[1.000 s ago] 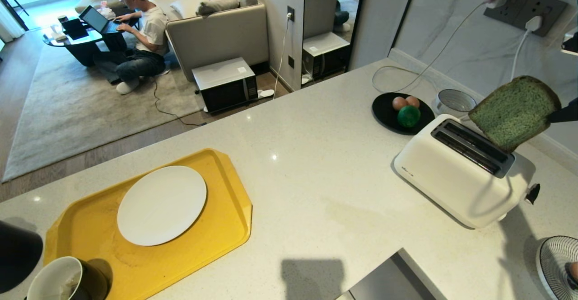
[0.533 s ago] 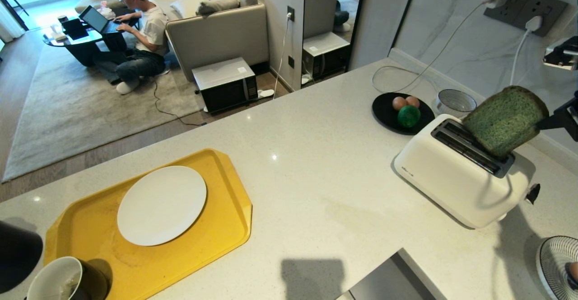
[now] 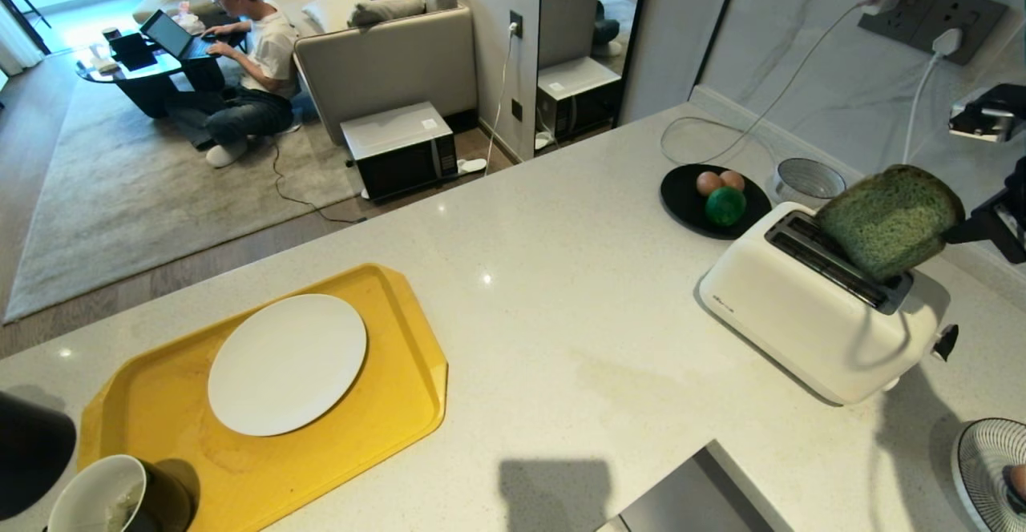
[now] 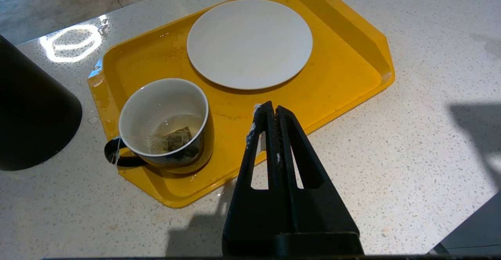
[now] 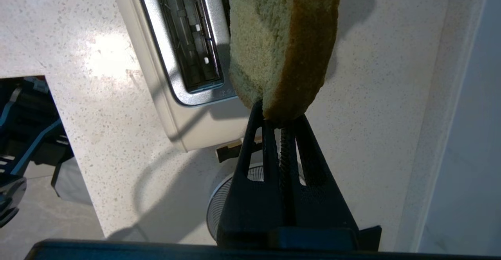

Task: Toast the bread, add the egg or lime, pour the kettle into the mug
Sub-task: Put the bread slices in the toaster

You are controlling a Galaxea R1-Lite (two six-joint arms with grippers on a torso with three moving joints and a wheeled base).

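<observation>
Right end effector (image 5: pixel 278 119) — closed on the crust edge of the bread (image 3: pixel 890 219), pinching it at one narrow point near the domed top. The slice hangs tilted, its lower corner at or just inside the toaster's (image 3: pixel 809 308) rear slot; from the head view I cannot tell whether it touches the slot rim.

Left end effector (image 4: pixel 272 113) — pressed shut, holding nothing, parked over the tabletop (image 3: pixel 561 316) beside the yellow tray (image 4: pixel 344 76) that carries the white plate (image 4: pixel 249 42) and the mug (image 4: pixel 166 127). The mug holds a tea bag. The kettle (image 4: pixel 31 111) stands just beside the tray.

Eggs (image 3: pixel 708 183) and lime (image 3: pixel 725 206) sit together on a black plate (image 3: pixel 681 195) behind the toaster.

Handling judgement: the bread looks light and soft, with a spongy crumb that would crush or tear under a hard squeeze. The crust is the firmer part, so the present hold is the sensible one. Held at a single edge, the slice can swing — it probably needs to come nearer upright and parallel to the slot before it is let go.
</observation>
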